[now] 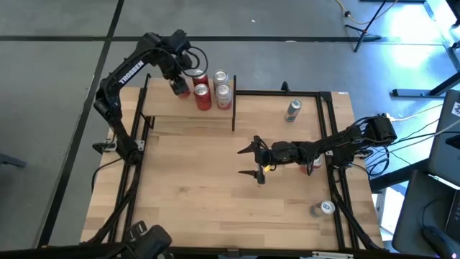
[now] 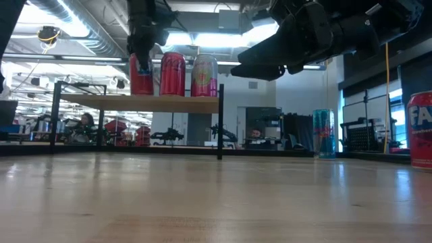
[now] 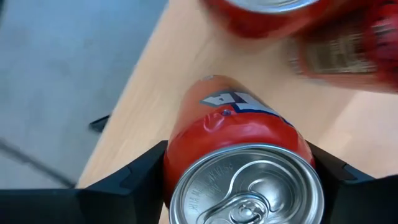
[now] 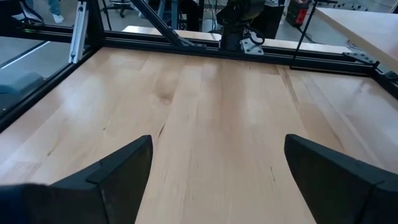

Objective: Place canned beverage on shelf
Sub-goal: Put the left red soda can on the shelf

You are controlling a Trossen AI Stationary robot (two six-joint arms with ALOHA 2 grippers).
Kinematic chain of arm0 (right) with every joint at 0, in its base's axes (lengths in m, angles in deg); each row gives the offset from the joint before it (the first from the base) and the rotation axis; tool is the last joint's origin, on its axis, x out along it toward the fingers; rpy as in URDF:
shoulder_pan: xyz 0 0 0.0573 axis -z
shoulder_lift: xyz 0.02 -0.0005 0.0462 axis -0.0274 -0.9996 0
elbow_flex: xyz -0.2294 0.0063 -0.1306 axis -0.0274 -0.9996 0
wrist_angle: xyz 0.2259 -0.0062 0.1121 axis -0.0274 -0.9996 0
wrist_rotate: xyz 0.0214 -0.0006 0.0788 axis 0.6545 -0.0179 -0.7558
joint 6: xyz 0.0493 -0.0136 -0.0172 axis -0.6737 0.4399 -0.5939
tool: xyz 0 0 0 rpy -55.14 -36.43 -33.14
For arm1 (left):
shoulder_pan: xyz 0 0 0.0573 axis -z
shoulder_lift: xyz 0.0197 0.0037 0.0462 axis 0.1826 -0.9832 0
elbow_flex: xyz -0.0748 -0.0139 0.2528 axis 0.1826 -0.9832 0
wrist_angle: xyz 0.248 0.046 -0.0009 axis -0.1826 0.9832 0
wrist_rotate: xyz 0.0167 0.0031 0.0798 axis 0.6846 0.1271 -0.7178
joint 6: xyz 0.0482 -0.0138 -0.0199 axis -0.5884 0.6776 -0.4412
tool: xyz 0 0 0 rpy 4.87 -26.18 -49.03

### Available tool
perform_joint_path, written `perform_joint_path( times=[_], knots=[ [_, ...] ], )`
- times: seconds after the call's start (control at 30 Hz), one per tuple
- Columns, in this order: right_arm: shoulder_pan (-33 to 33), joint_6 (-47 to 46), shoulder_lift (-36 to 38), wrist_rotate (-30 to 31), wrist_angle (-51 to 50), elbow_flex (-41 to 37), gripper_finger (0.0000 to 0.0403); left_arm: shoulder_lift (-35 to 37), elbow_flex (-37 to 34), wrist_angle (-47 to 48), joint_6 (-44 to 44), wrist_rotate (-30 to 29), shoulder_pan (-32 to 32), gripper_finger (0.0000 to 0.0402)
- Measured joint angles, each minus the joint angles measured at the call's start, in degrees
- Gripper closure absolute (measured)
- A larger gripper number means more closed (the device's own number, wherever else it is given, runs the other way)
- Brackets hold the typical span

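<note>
Red can (image 1: 179, 87) clamped by left pincer (image 1: 177, 86) near shelf's (image 1: 162, 106) middle, 11 o'clock on bench (image 1: 194, 194); can's base seen level with shelf board in low view, contact not confirmed. Four more cans, two red (image 1: 200, 78) and two pale pink (image 1: 223, 96), grouped just beside, at 3 o'clock of held can. Right pincer (image 1: 253, 162) held spread wide, nothing between fingers, above bench centre. Silver-green can (image 1: 292, 109) stood at 1 o'clock, grey can (image 1: 321, 209) at 4 o'clock.
</note>
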Motion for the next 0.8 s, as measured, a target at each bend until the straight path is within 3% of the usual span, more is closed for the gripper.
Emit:
perform_joint_path(
  times=[0.13,0.4,0.8],
  knots=[
    [0.0,0.1,0.0,0.0,0.0,0.0,0.0052,-0.3,0.0,-0.2,3.1,-6.8,1.3,0.0160],
    [0.0,0.5,0.0,-1.3,-0.4,0.0,0.0052,-0.5,-0.1,0.0,-0.6,-1.4,1.5,0.0152],
    [0.0,2.3,0.0,-1.5,-1.3,0.0,0.0052,0.9,-5.6,-1.2,-2.9,-4.2,1.5,0.0154]
  ],
)
